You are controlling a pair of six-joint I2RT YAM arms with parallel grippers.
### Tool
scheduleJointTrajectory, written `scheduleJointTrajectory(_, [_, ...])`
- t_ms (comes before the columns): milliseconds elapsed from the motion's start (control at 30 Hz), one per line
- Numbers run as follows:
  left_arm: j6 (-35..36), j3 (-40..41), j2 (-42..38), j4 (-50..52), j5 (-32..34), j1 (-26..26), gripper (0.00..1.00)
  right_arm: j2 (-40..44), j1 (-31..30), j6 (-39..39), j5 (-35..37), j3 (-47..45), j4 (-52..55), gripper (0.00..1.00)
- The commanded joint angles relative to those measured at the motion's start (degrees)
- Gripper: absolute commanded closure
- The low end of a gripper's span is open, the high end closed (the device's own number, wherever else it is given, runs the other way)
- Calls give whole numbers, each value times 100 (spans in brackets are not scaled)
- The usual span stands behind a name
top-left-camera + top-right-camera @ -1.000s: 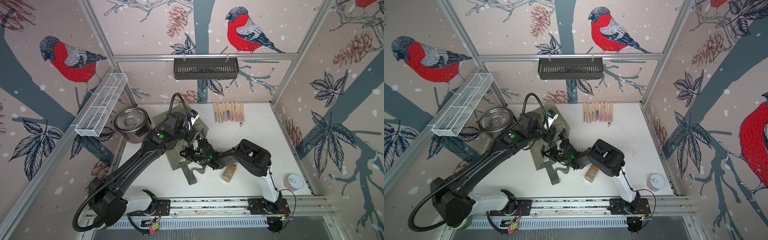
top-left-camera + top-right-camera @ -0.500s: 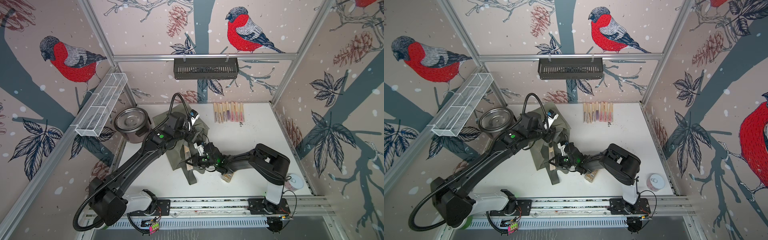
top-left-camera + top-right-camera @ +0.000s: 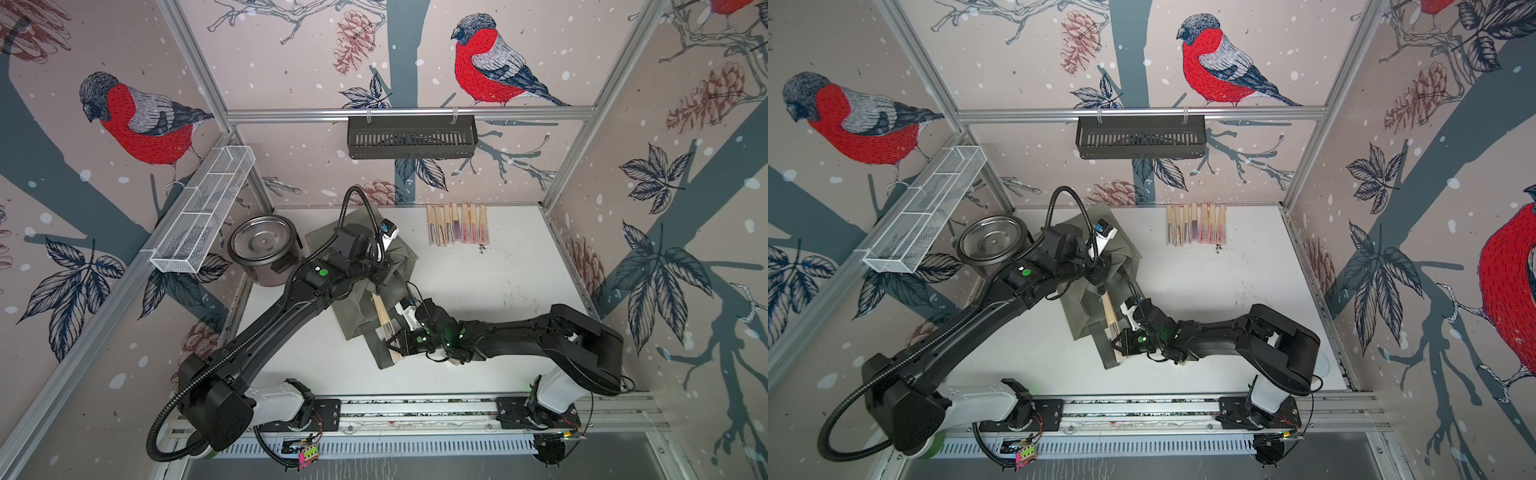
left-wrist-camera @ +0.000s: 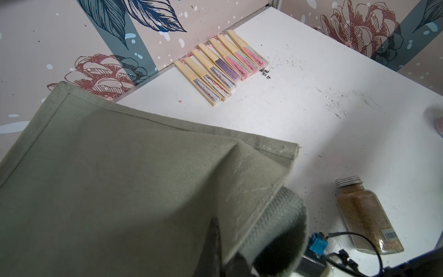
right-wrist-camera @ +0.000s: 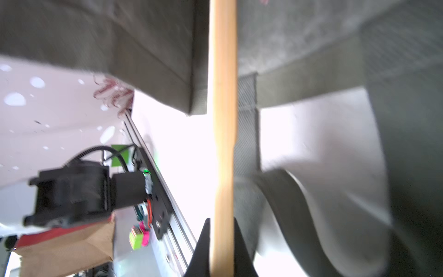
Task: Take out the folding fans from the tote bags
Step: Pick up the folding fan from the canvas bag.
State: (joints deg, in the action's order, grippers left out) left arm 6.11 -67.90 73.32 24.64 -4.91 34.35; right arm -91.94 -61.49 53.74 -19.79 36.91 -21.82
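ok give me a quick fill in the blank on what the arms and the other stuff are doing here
1. The right gripper is shut on a ____.
2. The left gripper is shut on the ____.
3. The row of loose fans lies along the back ____.
4. The jar lies on its ____.
Missing words: fan; bag; wall; side.

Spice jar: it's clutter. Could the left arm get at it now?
Probably not: the left claw is shut on the tote bag, and the right arm lies over the spice jar.
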Motion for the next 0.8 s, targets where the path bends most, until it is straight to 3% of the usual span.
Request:
scheduleJointTrajectory(0, [57, -13, -2, -232, 41, 9, 100, 341, -8, -428, 132, -113, 673, 92])
scheduleJointTrajectory(367, [48, -25, 5, -232, 23, 10, 100, 1640, -47, -1426, 388, -175, 2691, 92])
scheduleJointTrajectory(767, [49, -16, -4, -232, 56, 9, 100, 3016, -6, -1636, 970, 16, 4312, 92])
